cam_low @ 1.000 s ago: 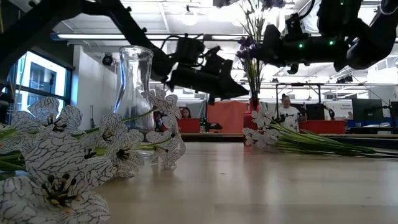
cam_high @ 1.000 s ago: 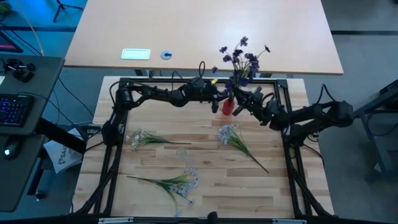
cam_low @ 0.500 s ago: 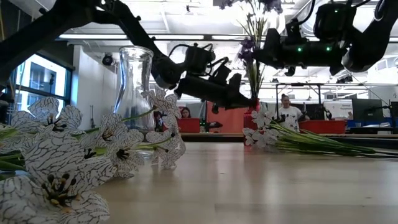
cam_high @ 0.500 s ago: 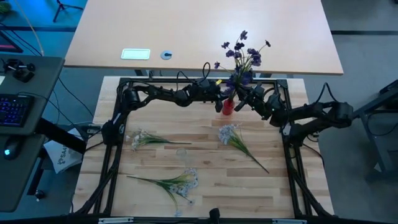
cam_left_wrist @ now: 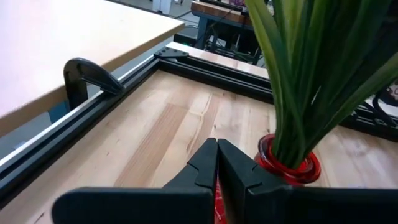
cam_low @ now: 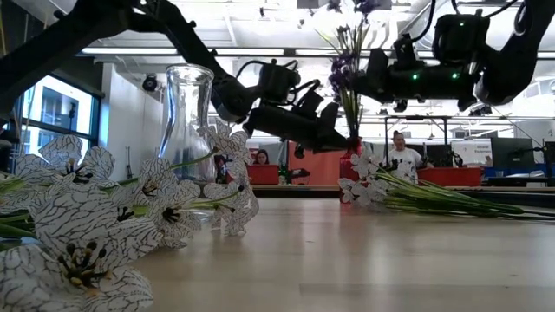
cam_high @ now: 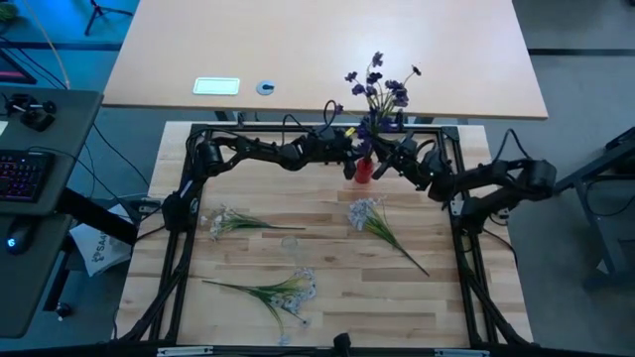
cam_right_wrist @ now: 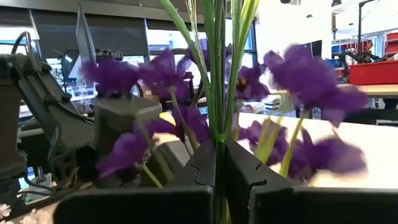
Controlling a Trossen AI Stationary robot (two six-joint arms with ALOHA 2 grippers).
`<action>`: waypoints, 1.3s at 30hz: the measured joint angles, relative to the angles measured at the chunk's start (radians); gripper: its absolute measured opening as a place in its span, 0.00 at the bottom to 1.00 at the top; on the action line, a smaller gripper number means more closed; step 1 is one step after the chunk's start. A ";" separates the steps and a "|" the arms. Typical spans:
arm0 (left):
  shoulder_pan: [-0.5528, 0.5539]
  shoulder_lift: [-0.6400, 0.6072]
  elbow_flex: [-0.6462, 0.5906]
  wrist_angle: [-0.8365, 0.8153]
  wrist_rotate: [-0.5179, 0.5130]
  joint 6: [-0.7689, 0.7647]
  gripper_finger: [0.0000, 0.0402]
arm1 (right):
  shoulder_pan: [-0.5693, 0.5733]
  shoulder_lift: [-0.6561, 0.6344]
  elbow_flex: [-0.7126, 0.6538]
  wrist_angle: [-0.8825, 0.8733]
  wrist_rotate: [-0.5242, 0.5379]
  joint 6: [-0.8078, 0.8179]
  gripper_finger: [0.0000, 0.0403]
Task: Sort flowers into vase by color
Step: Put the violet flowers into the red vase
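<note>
purple flowers point(cam_high: 381, 87) upright in red vase point(cam_high: 364, 170)

Both arms reach toward each other. The left gripper point(cam_left_wrist: 216, 163) has its jaws closed together; the right gripper point(cam_right_wrist: 220, 163) jaws pinch stems.

Readable text: none could be made out in any view.
White card point(cam_high: 216, 86) on the pale tabletop point(cam_high: 446, 50): carried marks too small to read.
Round disc point(cam_high: 265, 87) beside the card: no legible marking.
White bag point(cam_high: 102, 249) on the floor: showed dark lettering, not legible.
Red bins point(cam_low: 447, 176) in the room behind: no label could be read.
Red vase point(cam_left_wrist: 288, 167): bore no lettering.
Keyboard point(cam_high: 22, 177): keys were lit, characters not legible.
</note>
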 joint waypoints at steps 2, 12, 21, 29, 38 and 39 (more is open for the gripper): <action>-0.001 0.000 0.000 -0.011 0.000 0.000 0.00 | 0.000 0.039 0.000 0.067 0.001 0.000 0.00; -0.002 0.000 0.000 -0.041 0.000 -0.001 0.00 | 0.000 0.154 0.000 0.170 -0.010 0.021 0.00; -0.002 0.000 0.000 -0.041 0.001 -0.001 0.00 | 0.001 0.174 0.000 0.102 -0.016 0.019 0.00; -0.002 0.000 0.000 -0.041 0.001 -0.009 0.00 | 0.001 0.174 0.000 0.053 -0.041 -0.005 0.01; -0.002 0.000 0.000 -0.041 0.001 -0.017 0.00 | 0.001 0.149 0.000 0.023 -0.057 0.059 0.01; -0.002 0.000 0.000 -0.041 0.001 -0.017 0.00 | 0.001 0.141 0.000 0.011 -0.057 0.061 0.01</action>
